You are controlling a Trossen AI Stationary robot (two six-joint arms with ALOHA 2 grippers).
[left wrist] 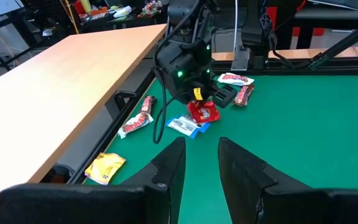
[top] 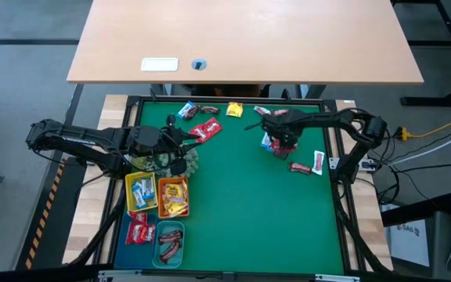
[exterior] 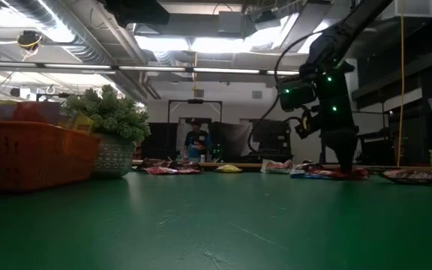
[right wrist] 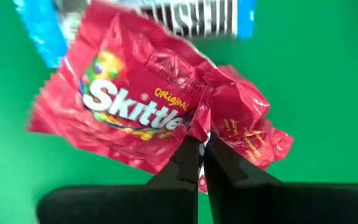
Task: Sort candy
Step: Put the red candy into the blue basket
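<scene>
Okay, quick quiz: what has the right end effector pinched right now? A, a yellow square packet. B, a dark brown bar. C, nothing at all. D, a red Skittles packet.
D: in the right wrist view the right end effector is shut on the crumpled edge of the red Skittles packet, which overlaps a blue-white wrapper on the green mat.

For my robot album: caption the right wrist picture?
Right hand pinches crinkly red Skittles packet on green mat.
</scene>
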